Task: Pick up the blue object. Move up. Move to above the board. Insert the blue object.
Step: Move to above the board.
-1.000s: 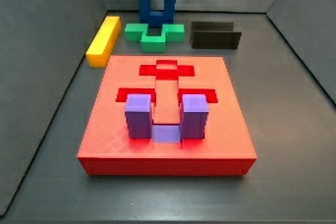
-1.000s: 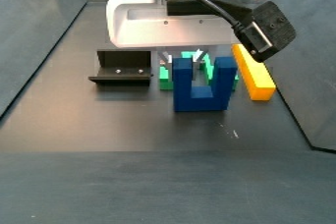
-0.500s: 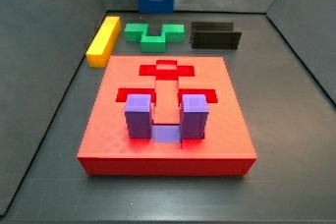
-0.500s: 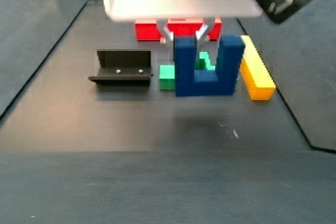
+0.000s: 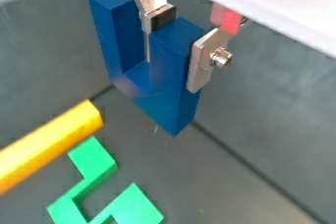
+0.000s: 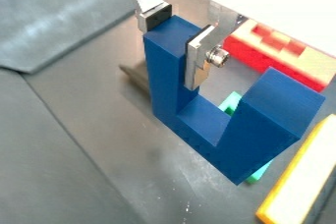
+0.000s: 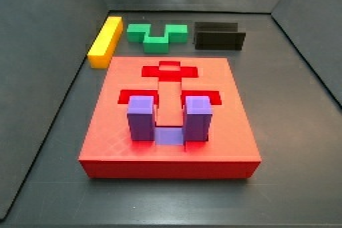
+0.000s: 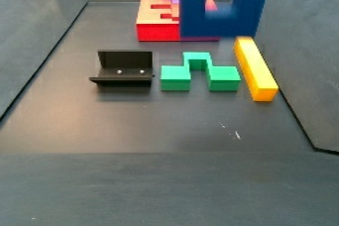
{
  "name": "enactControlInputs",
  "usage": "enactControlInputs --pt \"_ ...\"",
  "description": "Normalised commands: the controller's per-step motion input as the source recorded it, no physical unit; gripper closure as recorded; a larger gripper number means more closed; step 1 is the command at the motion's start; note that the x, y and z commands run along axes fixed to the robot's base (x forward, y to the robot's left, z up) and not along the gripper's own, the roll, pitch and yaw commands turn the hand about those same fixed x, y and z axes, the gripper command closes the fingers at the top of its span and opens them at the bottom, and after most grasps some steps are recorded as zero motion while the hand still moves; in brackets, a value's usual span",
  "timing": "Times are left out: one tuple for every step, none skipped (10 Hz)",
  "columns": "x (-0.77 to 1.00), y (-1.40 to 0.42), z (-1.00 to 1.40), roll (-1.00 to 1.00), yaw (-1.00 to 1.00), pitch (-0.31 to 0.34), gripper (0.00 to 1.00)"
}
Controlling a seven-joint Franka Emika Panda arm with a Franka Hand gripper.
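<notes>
The blue object (image 8: 225, 2), a dark blue U-shaped block, hangs high above the floor, cut off by the frame's upper edge in a side view. In both wrist views my gripper (image 5: 178, 36) (image 6: 178, 36) is shut on one upright prong of the blue object (image 5: 144, 66) (image 6: 197, 105). The gripper body is out of view in both side views. The red board (image 7: 120, 152) (image 8: 157, 30) lies on the floor with a purple U-shaped block (image 7: 171, 120) standing in it. The board's edge (image 6: 282, 51) also shows behind the blue object.
A green block (image 7: 158, 35) (image 8: 199, 73), a yellow bar (image 7: 104, 39) (image 8: 255, 66) and the dark fixture (image 7: 219, 36) (image 8: 122, 69) lie in a row beyond the board. Dark sloping walls enclose the floor.
The gripper has risen with the blue object off the floor beside the green block. It has left one side view, and only the block's lower part shows in the other.
</notes>
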Motion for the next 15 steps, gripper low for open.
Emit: enactControlInputs --pt "0.03 0.00 0.60 -0.08 -0.01 0.066 1.00" --pt "0.03 0.01 0.24 -0.08 -0.01 0.039 1.00" --pt "-0.06 -1.40 0.16 -0.12 -0.11 0.119 1.00" --pt "-0.07 -1.40 0.16 -0.10 -0.11 0.121 1.00" --pt "-0.08 -1.40 0.16 0.00 -0.04 0.048 1.00" --pt "-0.08 -1.40 0.15 -0.02 -0.02 0.023 1.00" --pt "-0.08 -1.40 0.16 -0.02 -0.01 0.025 1.00" --pt "-0.08 -1.40 0.16 -0.01 0.00 0.025 1.00" --pt "-0.08 -1.40 0.16 -0.02 0.00 0.018 1.00" --pt "-0.08 -1.40 0.17 0.00 0.00 0.019 1.00" --pt "-0.07 -1.40 0.18 -0.01 0.00 0.020 1.00" --pt "-0.06 -1.40 0.20 0.00 0.00 0.051 1.00" --pt "-0.04 -1.40 0.21 0.00 0.01 0.075 1.00" --pt "0.01 -0.87 0.14 0.00 0.01 0.105 1.00" --pt "0.06 -0.40 0.07 0.01 0.00 0.137 1.00"
